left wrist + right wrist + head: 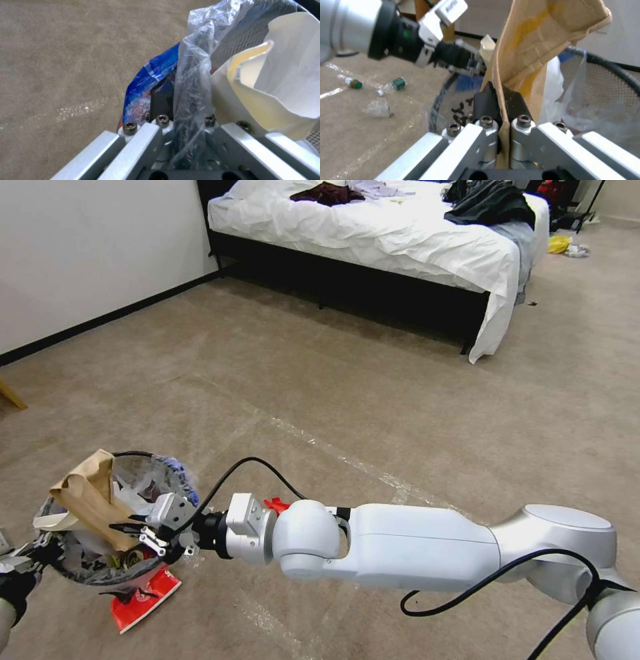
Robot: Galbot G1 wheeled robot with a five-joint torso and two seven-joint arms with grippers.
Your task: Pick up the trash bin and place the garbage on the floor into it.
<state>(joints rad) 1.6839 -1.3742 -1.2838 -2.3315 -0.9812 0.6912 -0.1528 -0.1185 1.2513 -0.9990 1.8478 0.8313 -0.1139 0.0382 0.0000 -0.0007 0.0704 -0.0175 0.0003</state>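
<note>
The right gripper (pixel 501 100) is clamped on brown paper (pixel 90 497), holding it over the trash bin (pixel 143 457) down at eight o'clock in the head view. The left gripper (pixel 181 120) pinches the bin's rim and clear liner (pixel 196 62), as best I can tell. A red wrapper (pixel 143 600) lies on the floor (pixel 347 393) just under the bin; two small bottles (pixel 398 83) lie left of the bin in the right wrist view.
</note>
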